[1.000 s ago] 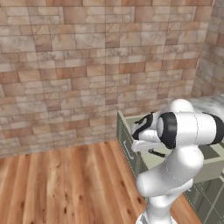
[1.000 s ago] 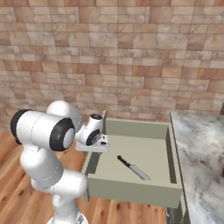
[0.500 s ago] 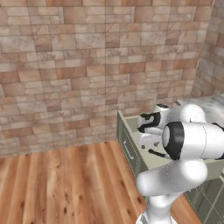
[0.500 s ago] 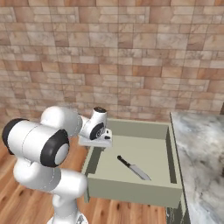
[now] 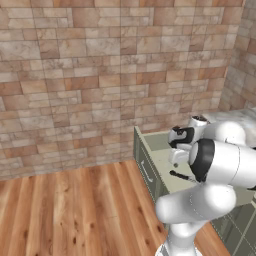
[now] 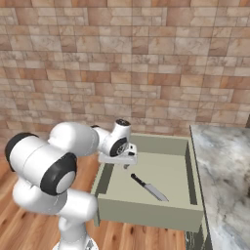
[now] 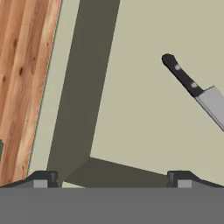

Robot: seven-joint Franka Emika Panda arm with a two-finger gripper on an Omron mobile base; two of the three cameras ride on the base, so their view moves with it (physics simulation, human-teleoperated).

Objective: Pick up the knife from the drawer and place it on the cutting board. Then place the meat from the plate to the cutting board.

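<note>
Hand view: gripper (image 7: pixel 111 177) open, tips wide apart, nothing betw. them; it hangs over a corner of the drawer (image 7: pixel 144 131), by the side wall next to the wood floor (image 7: pixel 22 83); knife (image 7: pixel 194 89) flat on drawer bottom, apart from tips, black handle toward that wall. Right base view: knife (image 6: pixel 149 187) mid-drawer, diagonal; gripper (image 6: pixel 125 161) above left front part of drawer (image 6: pixel 151 215); marble counter (image 6: pixel 224 171) on drawer's right.

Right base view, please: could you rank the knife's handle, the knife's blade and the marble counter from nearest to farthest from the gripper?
1. Knife handle: just right of and below the open gripper, on the drawer floor.
2. Knife blade: further right, toward the drawer front.
3. Marble counter: far right, beyond the drawer.
</note>
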